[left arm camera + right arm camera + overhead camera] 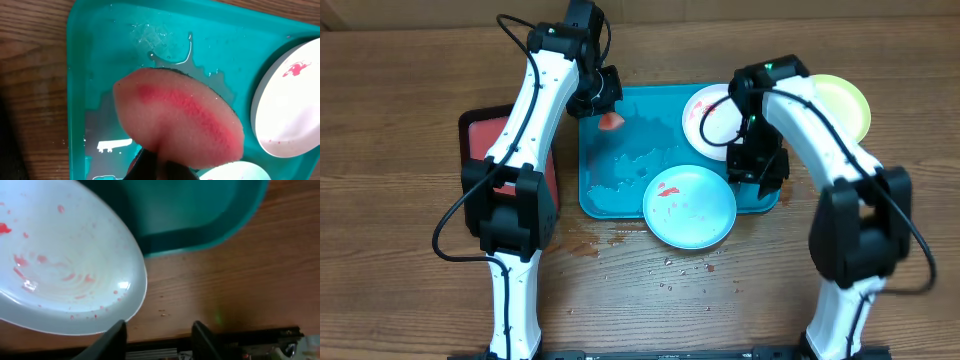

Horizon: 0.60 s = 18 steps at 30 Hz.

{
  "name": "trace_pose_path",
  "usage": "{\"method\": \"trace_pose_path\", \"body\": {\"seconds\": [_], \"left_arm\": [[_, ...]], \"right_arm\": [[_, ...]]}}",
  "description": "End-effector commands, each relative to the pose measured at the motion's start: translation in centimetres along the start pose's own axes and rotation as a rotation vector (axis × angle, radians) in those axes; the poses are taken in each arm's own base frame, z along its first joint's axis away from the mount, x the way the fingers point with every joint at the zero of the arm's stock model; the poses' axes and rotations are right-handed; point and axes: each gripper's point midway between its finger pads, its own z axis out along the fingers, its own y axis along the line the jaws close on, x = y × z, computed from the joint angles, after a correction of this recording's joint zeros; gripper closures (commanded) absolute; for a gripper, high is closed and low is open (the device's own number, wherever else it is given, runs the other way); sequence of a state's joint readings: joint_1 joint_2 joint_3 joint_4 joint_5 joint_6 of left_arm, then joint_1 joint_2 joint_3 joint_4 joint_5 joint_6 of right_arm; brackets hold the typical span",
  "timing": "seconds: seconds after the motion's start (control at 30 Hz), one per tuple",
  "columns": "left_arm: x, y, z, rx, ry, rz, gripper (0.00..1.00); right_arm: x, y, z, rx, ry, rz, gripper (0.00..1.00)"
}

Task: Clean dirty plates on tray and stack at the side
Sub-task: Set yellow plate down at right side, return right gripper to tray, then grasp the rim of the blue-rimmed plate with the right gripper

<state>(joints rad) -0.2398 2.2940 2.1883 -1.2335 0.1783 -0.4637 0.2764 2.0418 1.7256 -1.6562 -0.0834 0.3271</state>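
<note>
The turquoise tray [620,195] lies mid-table with water pooled on it. The white plate [705,112] with red smears sits in its far right corner. The pale mint-blue plate [690,208], red-smeared, overlaps the tray's front rim. The yellow-green plate [842,105] lies on the table right of the tray. My left gripper [605,100] is shut on a pink sponge [611,121] above the tray's far left; the left wrist view shows the sponge [180,117], the tray [80,100] and the white plate [290,100]. My right gripper [758,165] is open and empty over the tray's front right corner, beside the mint-blue plate [65,265].
A smaller red tray with a black rim [480,135] lies left of the turquoise tray, partly under the left arm. Droplets and crumbs [665,265] speckle the wooden table in front of the tray. The right wrist view shows the tray's corner [200,210].
</note>
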Motion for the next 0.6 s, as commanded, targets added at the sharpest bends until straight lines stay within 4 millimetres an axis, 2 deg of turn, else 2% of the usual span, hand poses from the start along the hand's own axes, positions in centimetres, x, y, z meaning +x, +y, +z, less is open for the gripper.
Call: {"method": "trace_pose_path", "body": {"seconds": [0.0,0.03,0.07,0.17,0.2,0.23,0.3,0.37,0.53,0.57], "left_arm": [[-0.2,0.6,0.3,-0.016,0.0,0.009,0.96],[-0.2,0.5,0.3,-0.016,-0.001,0.009,0.96],[-0.2,0.5,0.3,-0.016,-0.002,0.009,0.96],[-0.3,0.5,0.3,-0.013,-0.007,0.01,0.96],[-0.4,0.5,0.3,-0.013,-0.007,0.01,0.96],[-0.3,0.5,0.3,-0.013,-0.007,0.01,0.96],[-0.3,0.5,0.3,-0.014,-0.006,0.01,0.96],[-0.3,0.5,0.3,-0.014,-0.004,0.01,0.96],[-0.3,0.5,0.3,-0.014,-0.005,0.01,0.96],[-0.4,0.5,0.3,-0.013,-0.008,0.01,0.96]], "right_arm": [[2.3,-0.6,-2.4,-0.002,-0.129,-0.008,0.44],[2.4,-0.6,-2.3,-0.014,-0.155,-0.011,0.27],[2.3,-0.5,-2.2,-0.028,-0.177,-0.013,0.19],[1.5,-0.5,-0.9,-0.048,-0.212,0.001,0.18],[1.1,-0.5,-0.4,-0.053,-0.216,0.012,0.22],[0.6,-0.3,0.4,-0.072,-0.222,0.025,0.33],[0.1,0.6,1.4,-0.123,-0.227,0.039,0.43],[-0.3,1.5,2.3,-0.174,-0.228,0.037,0.44],[0.0,1.3,3.7,-0.178,-0.2,0.126,0.45],[-0.1,1.3,4.0,-0.179,-0.198,0.146,0.48]]}}
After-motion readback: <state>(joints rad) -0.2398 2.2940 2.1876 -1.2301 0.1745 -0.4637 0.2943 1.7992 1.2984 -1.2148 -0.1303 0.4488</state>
